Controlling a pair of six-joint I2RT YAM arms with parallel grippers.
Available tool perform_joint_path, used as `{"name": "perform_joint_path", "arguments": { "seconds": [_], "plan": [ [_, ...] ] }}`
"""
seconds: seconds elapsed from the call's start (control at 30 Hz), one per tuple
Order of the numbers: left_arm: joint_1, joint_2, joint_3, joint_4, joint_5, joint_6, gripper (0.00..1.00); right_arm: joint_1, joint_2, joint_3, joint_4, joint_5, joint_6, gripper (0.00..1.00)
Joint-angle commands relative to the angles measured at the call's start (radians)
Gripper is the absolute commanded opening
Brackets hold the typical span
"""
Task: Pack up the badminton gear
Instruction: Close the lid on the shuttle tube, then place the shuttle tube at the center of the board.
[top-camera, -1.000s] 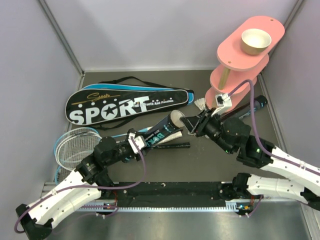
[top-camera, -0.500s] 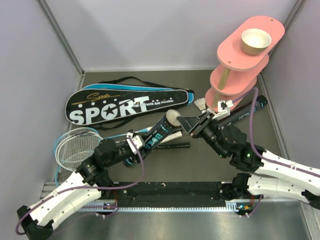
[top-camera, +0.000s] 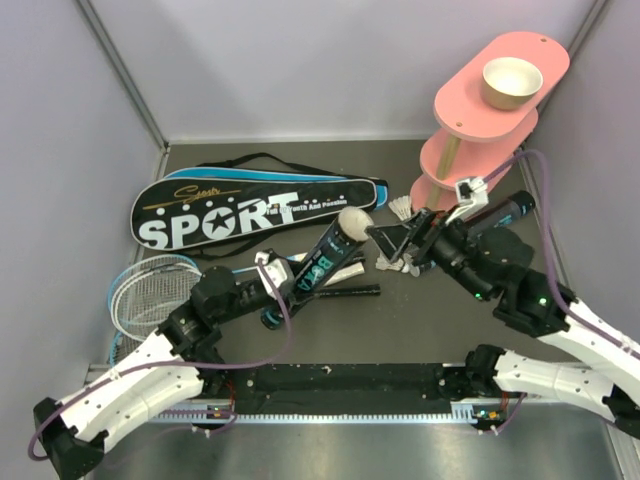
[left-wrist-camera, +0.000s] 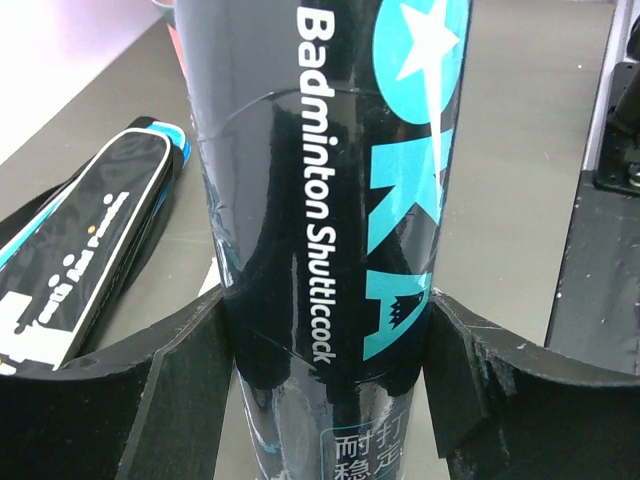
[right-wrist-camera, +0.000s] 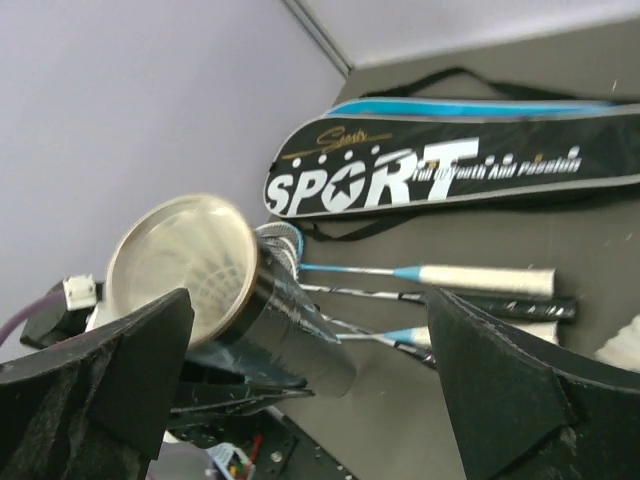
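Observation:
My left gripper (top-camera: 278, 283) (left-wrist-camera: 325, 375) is shut on a black tube (top-camera: 322, 262) (left-wrist-camera: 320, 200) lettered "Badminton Shuttlecock", holding it tilted up off the table. Its pale lid (top-camera: 350, 222) (right-wrist-camera: 185, 265) faces my right gripper (top-camera: 393, 243) (right-wrist-camera: 310, 400), which stands open a short way to the right, holding nothing. The black-and-blue SPORT racket bag (top-camera: 260, 208) (right-wrist-camera: 450, 165) lies behind. Racket heads (top-camera: 150, 290) lie at the left, with their handles (top-camera: 345, 272) (right-wrist-camera: 480, 278) under the tube. A white shuttlecock (top-camera: 402, 207) lies by the stand. A second black tube (top-camera: 505, 212) shows behind my right arm.
The pink three-tier stand (top-camera: 480, 120) with a tan bowl (top-camera: 511, 82) on top stands at the back right, close to my right arm. Grey walls close in the table on three sides. A black rail (top-camera: 340, 380) runs along the near edge.
My right gripper has opened and drawn back to the right, away from the tube's lid. My left gripper has raised the tube's lid end a little.

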Motion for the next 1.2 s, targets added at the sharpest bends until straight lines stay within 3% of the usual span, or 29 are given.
{"name": "perform_joint_path", "arguments": {
  "seconds": [0.0, 0.2, 0.37, 0.63, 0.9, 1.0, 1.07, 1.13, 1.17],
  "plan": [
    [-0.001, 0.100, 0.151, 0.132, -0.006, -0.103, 0.00, -0.015, -0.054, 0.137, -0.133, -0.095, -0.270, 0.99],
    [-0.001, 0.185, 0.214, 0.144, -0.028, -0.296, 0.00, -0.015, -0.123, 0.093, -0.020, -0.207, -0.363, 0.99],
    [-0.002, 0.249, 0.211, 0.262, 0.078, -0.437, 0.00, -0.014, -0.022, -0.007, 0.139, -0.269, -0.290, 0.99],
    [-0.002, 0.289, 0.213, 0.322, 0.060, -0.569, 0.00, 0.043, 0.137, -0.038, 0.328, -0.131, -0.219, 0.99],
    [-0.004, 0.326, 0.231, 0.317, 0.070, -0.580, 0.00, 0.072, 0.251, 0.016, 0.202, 0.096, -0.092, 0.94],
    [-0.004, 0.344, 0.243, 0.320, 0.093, -0.586, 0.10, 0.072, 0.276, 0.019, 0.195, 0.139, -0.078, 0.87],
    [-0.002, 0.355, 0.251, 0.316, 0.107, -0.577, 0.20, 0.069, 0.287, 0.031, 0.176, 0.173, -0.070, 0.63],
    [-0.002, 0.358, 0.265, 0.299, 0.115, -0.561, 0.32, 0.048, 0.293, 0.037, 0.160, 0.171, -0.055, 0.50],
    [-0.002, 0.355, 0.269, 0.291, 0.113, -0.554, 0.45, 0.040, 0.288, 0.042, 0.141, 0.173, -0.049, 0.48]
  ]
}}
